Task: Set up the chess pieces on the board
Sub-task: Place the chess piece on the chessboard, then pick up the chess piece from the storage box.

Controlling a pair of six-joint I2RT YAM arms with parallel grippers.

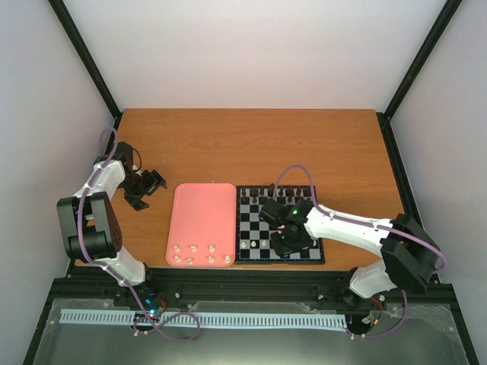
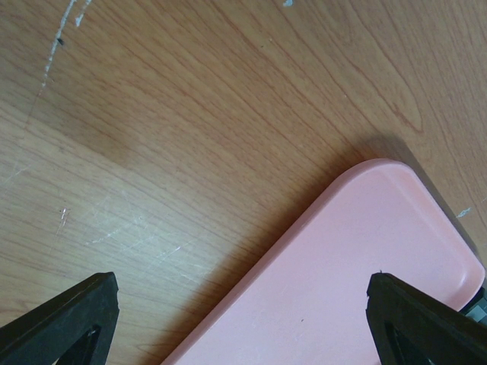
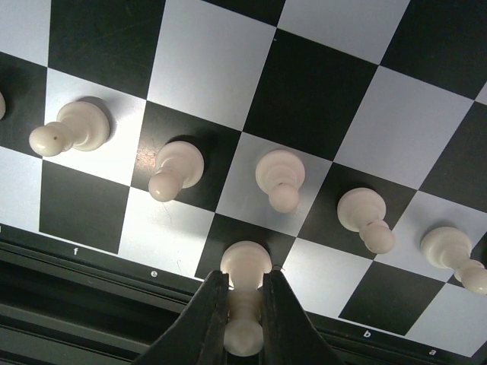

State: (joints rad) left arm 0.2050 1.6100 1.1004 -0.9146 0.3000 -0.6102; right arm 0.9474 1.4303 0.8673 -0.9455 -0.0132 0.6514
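Currently: right gripper is down over the board, fingers pinched tight on one cream piece. The piece points base-first at the board, with its base over a black square in the edge row nearest the arms, between the "e" and "b" file marks. Can't tell from the wrist view whether the base is touching the square.

The next row in has five cream pawns standing side by side, one per square. A sixth is cut off at the left edge of that view.

Top view: the right arm reaches across the near right part of the board and hides that area. Dark pieces line the board's far edge.

Pink tray sits just left of the board, edges close together. About seven loose cream pieces lie in two short rows along its near end.

Left gripper is wide open with nothing between the fingers. It hovers over the bare wooden table just left of the tray, well apart from the board.
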